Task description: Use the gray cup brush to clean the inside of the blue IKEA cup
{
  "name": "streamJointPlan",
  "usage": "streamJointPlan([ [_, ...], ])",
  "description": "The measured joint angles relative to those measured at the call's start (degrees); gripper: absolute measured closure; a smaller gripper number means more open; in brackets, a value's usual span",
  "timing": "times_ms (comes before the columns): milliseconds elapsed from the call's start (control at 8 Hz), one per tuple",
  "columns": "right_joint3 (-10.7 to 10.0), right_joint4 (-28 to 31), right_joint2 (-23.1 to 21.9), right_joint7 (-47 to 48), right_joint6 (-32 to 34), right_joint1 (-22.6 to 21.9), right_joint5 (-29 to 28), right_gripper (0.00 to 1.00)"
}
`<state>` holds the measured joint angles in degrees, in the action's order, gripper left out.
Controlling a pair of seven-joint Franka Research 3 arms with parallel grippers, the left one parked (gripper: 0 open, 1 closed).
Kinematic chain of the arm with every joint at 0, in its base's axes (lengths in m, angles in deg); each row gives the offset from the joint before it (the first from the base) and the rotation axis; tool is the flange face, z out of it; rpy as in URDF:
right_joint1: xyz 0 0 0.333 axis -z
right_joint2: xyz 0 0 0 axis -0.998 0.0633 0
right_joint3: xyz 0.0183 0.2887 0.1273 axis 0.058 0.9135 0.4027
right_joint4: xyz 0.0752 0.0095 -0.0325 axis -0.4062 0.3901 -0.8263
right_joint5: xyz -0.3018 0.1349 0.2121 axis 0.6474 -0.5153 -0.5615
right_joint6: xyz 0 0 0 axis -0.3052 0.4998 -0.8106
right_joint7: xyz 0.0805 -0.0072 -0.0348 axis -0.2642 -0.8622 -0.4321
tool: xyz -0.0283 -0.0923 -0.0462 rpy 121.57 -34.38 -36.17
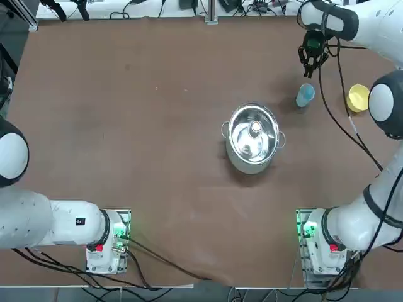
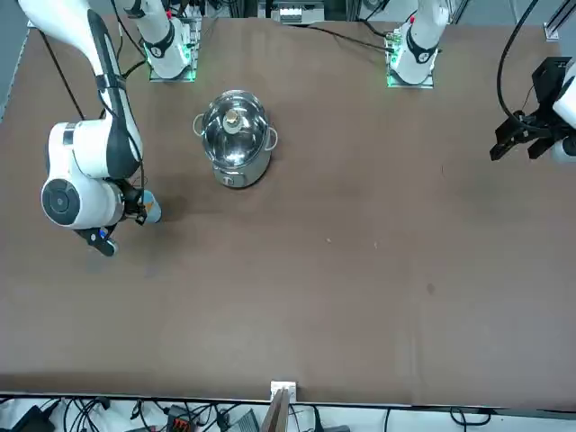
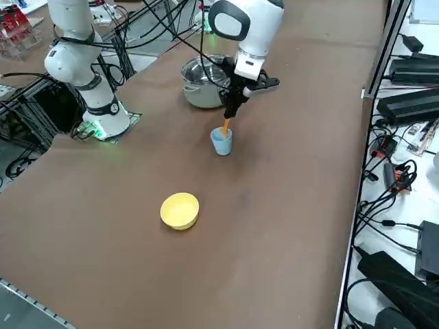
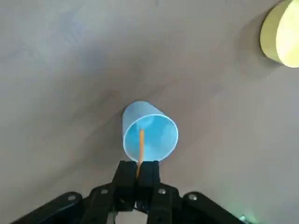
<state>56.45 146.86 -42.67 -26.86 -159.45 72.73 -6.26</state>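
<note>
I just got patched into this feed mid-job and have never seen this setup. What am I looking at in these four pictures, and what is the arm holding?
Two white robot arms are bolted side by side at a brown table. Only the right one works. One picture looks straight down, one faces the robot from across the table, one looks down diagonally from its right side, and one comes from a camera on the working wrist.

On the table stand a steel pot, a small yellow bowl and the blue cup.

The right gripper hangs above the cup, its fingers shut on the orange handle of the cup brush. The brush points down into the cup's open mouth, as the wrist picture shows.
</note>
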Motion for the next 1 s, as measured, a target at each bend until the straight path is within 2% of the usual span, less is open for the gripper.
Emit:
streamJointPlan([
  [1000, -0.71, -1.52, 1.13, -0.03, 2.4, 1.48, 4.24, 0.96],
])
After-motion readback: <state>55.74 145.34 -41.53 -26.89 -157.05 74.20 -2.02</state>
